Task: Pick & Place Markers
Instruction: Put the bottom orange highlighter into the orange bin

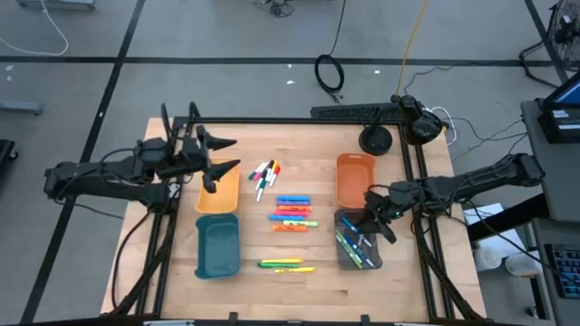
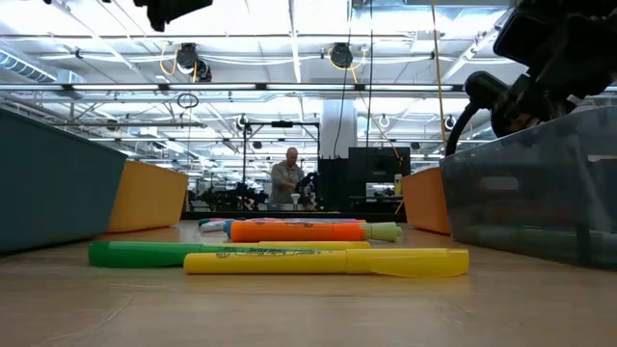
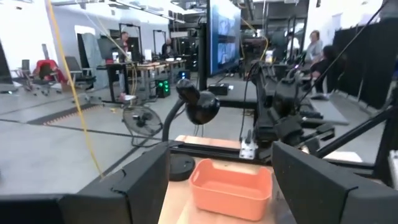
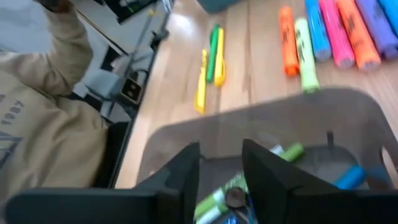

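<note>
My right gripper [image 1: 372,220] [image 4: 221,171] hangs open over the clear tray [image 1: 359,241] [image 4: 261,130] at the right. Several markers [image 4: 283,152] lie in the tray under its fingertips. My left gripper [image 1: 231,156] [image 3: 221,155] is open and level above the yellow tray [image 1: 217,192], with nothing between its fingers. On the table lie thin white markers [image 1: 265,176], a row of highlighters [image 1: 292,214] [image 4: 336,31], and green and yellow ones [image 1: 286,264] [image 2: 328,261] nearer the front.
An orange tray [image 1: 355,178] [image 3: 230,186] stands behind the clear one and a teal tray [image 1: 217,246] in front of the yellow one. A black lamp [image 1: 376,139] and cables sit at the far right. A person in a beige top [image 4: 43,130] is beside the table.
</note>
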Controlling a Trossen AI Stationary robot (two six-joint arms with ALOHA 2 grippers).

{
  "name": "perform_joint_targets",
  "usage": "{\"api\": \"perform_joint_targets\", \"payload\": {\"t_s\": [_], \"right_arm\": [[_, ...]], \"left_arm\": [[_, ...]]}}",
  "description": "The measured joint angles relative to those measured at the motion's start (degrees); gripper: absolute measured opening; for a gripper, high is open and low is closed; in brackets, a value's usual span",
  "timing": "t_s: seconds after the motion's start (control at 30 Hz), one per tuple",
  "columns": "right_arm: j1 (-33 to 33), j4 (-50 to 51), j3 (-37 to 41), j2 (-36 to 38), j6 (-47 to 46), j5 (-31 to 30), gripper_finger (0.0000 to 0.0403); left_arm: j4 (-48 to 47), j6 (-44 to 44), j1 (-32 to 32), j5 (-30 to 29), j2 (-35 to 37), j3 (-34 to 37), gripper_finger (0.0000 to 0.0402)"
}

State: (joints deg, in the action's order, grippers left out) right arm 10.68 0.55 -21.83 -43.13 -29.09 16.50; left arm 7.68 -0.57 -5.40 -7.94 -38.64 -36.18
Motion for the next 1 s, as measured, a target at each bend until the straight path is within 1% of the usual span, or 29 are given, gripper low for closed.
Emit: {"api": "perform_joint_targets", "payload": {"t_s": [0.13, 0.2, 0.3, 0.47, 0.63, 0.7, 0.8, 1.0], "right_arm": [[-0.04, -9.19, 3.08, 0.0, 1.5, 0.05, 0.0144], [-0.04, -13.07, 4.19, 0.12, 1.58, 0.05, 0.0151], [-0.04, -18.64, 5.44, 0.39, 1.57, 0.19, 0.0156], [0.07, -30.27, 5.82, 0.81, 2.32, 4.88, 0.0153], [1.09, -44.41, 5.82, 0.83, 10.97, 9.17, 0.0156], [1.1, -48.31, 5.82, 0.83, 14.95, 8.92, 0.0156], [1.07, -50.98, 5.82, 0.85, 18.03, 5.8, 0.0157], [1.07, -52.23, 5.82, 0.83, 17.84, 6.08, 0.0157]], "left_arm": [[-0.02, 4.02, 0.45, 0.02, 0.58, 0.08, 0.0282], [-0.07, 5.91, 0.67, 0.02, 0.49, 0.08, 0.0282], [-0.13, 6.31, 0.65, 0.04, 0.3, 0.08, 0.0282], [-0.13, 6.33, 0.65, 0.04, 0.32, 0.08, 0.0282], [-0.13, 6.33, 0.6, 0.09, 0.32, 0.08, 0.0282], [-0.13, 6.33, 0.6, 0.13, 0.32, 0.08, 0.0282], [-0.13, 6.35, 0.6, 0.15, 0.32, 0.08, 0.0282], [-0.13, 6.35, 0.6, 0.13, 0.32, 0.08, 0.0282]]}}
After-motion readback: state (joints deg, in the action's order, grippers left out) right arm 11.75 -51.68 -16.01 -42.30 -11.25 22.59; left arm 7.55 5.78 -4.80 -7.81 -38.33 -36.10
